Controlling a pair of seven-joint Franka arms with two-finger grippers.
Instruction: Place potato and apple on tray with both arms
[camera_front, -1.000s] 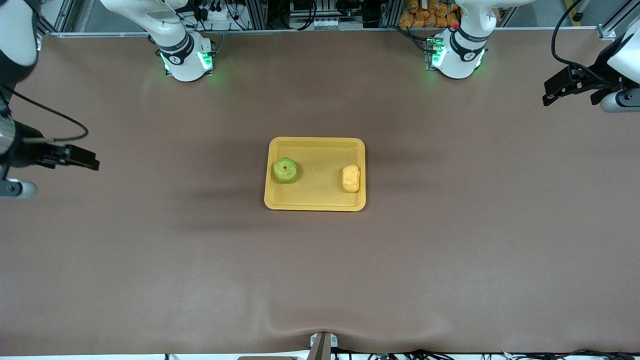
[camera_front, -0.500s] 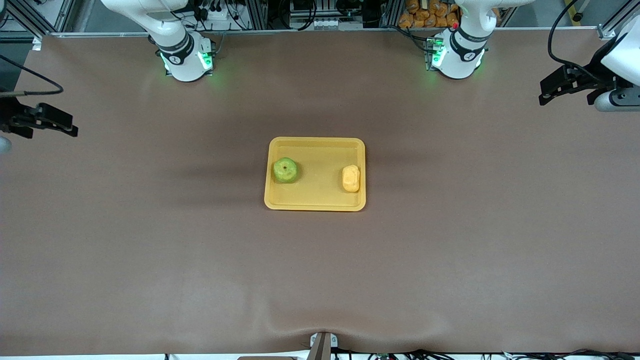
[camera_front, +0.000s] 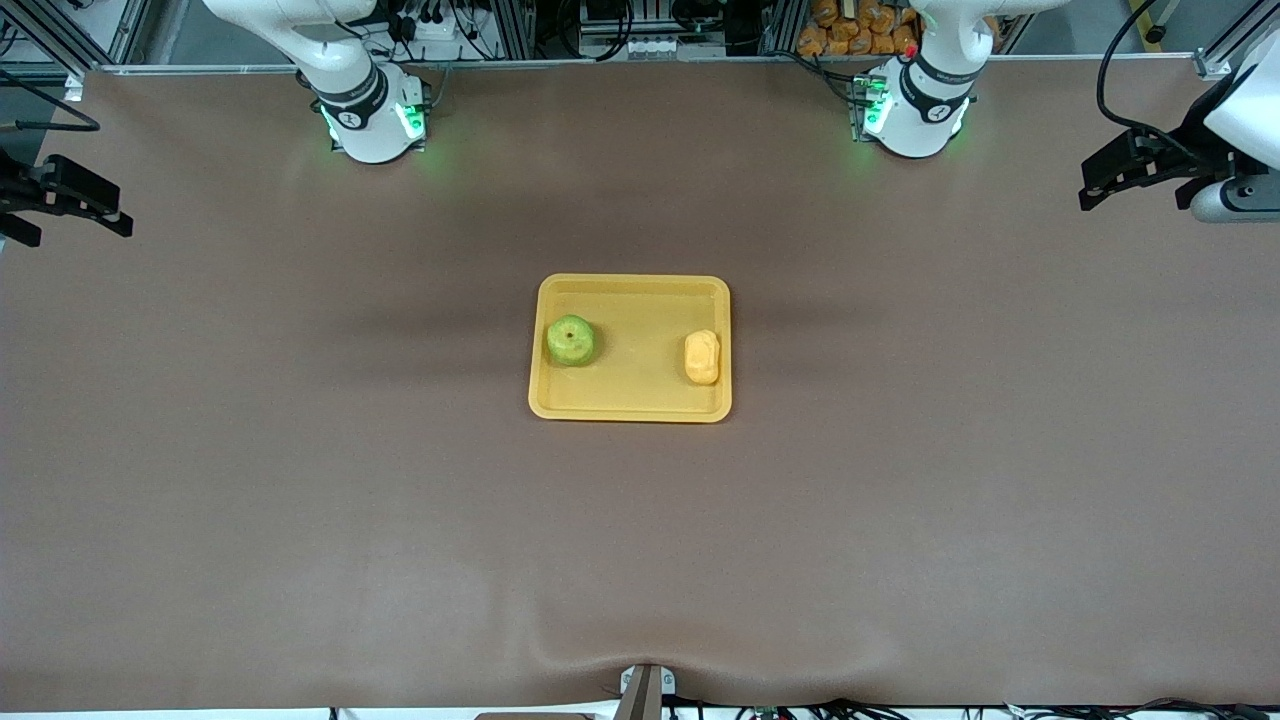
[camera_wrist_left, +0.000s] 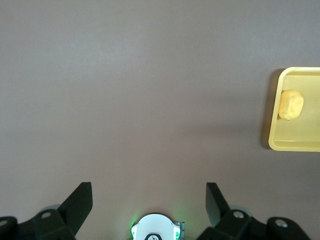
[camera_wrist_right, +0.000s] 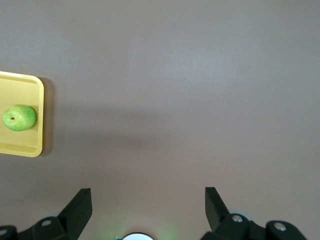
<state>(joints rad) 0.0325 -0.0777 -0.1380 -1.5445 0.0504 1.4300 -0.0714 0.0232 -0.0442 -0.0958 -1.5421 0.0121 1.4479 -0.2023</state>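
The yellow-orange tray (camera_front: 636, 404) lies in the middle of the table. On it the green apple (camera_front: 571, 340) sits at the right arm's end and the potato (camera_front: 702, 357) at the left arm's end, apart from each other. My left gripper (camera_front: 1137, 190) hangs open and empty over the left arm's end of the table. My right gripper (camera_front: 72, 222) hangs open and empty over the right arm's end. In the left wrist view the open left gripper (camera_wrist_left: 148, 192) is well off the potato (camera_wrist_left: 291, 104) and tray (camera_wrist_left: 295, 144). In the right wrist view the open right gripper (camera_wrist_right: 147, 195) is well off the apple (camera_wrist_right: 19, 117) and tray (camera_wrist_right: 22, 148).
Brown table cloth (camera_front: 640, 540) surrounds the tray on every side. The two arm bases with green lights (camera_front: 372, 118) (camera_front: 912, 108) stand along the edge farthest from the front camera. A small bracket (camera_front: 645, 690) sits at the nearest edge.
The right gripper has swung along its end of the table toward the edge where the bases stand. The left gripper has barely shifted. Apple and potato have stayed put.
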